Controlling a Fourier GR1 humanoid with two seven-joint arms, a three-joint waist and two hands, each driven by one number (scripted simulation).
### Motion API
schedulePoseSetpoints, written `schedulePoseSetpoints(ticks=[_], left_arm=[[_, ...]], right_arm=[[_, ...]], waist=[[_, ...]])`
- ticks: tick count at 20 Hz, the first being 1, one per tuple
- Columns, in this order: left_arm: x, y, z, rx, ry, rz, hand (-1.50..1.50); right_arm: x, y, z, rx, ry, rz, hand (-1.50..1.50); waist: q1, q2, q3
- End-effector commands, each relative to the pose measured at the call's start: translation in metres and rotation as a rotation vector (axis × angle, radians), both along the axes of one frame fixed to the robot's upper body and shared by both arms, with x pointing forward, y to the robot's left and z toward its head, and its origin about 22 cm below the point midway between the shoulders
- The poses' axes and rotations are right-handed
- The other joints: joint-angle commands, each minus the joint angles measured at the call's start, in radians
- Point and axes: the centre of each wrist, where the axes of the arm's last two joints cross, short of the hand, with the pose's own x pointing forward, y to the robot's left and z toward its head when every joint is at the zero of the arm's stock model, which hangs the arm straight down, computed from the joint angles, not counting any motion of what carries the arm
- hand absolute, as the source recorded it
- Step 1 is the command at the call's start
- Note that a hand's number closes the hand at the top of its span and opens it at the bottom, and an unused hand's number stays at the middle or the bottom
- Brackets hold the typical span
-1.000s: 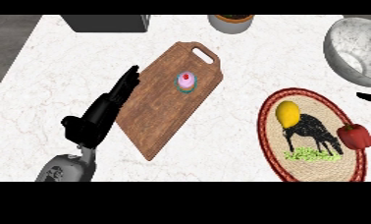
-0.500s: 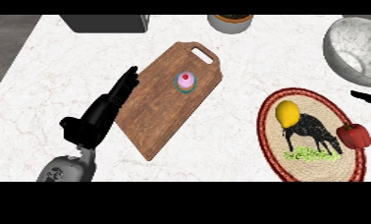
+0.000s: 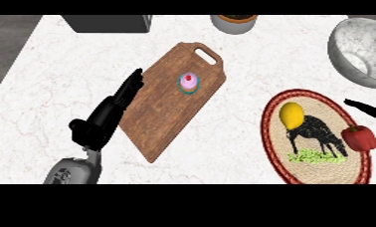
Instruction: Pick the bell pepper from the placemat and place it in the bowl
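Red bell pepper (image 3: 359, 137) on the right edge of the round placemat (image 3: 279, 146), at the view's right border; a lemon (image 3: 292, 114) lies on the mat's upper left. A black fingertip of the right hand (image 3: 360, 107) shows just above the pepper; its state cannot be told. Bowl (image 3: 351, 57) above the placemat, cut by the border. Left of the placemat, a cutting board (image 3: 165, 106) carries 1 cupcake (image 3: 189, 81); the left hand (image 3: 110, 111) rests open along its left edge. Bare counter (image 3: 242, 81) separates board and placemat. No writing is legible.
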Motion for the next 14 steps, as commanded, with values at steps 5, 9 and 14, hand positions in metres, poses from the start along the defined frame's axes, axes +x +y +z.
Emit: schedulePoseSetpoints(ticks=[5, 9, 14], left_arm=[[-0.007, 0.004, 0.024, 0.003, 0.0, -0.001, 0.0], [0.004, -0.002, 0.014, -0.006, 0.0, -0.001, 0.0], [0.009, 0.011, -0.002, -0.011, 0.008, -0.004, 0.0]], right_arm=[[0.017, 0.005, -0.006, 0.003, 0.031, -0.006, -1.5], [0.019, 0.022, -0.034, 0.033, -0.007, -0.009, -1.5], [0.017, 0.013, -0.046, 0.103, -0.107, 0.025, 1.5]], waist=[[0.002, -0.001, 0.0], [0.0, 0.0, 0.0], [0.002, 0.002, 0.001]])
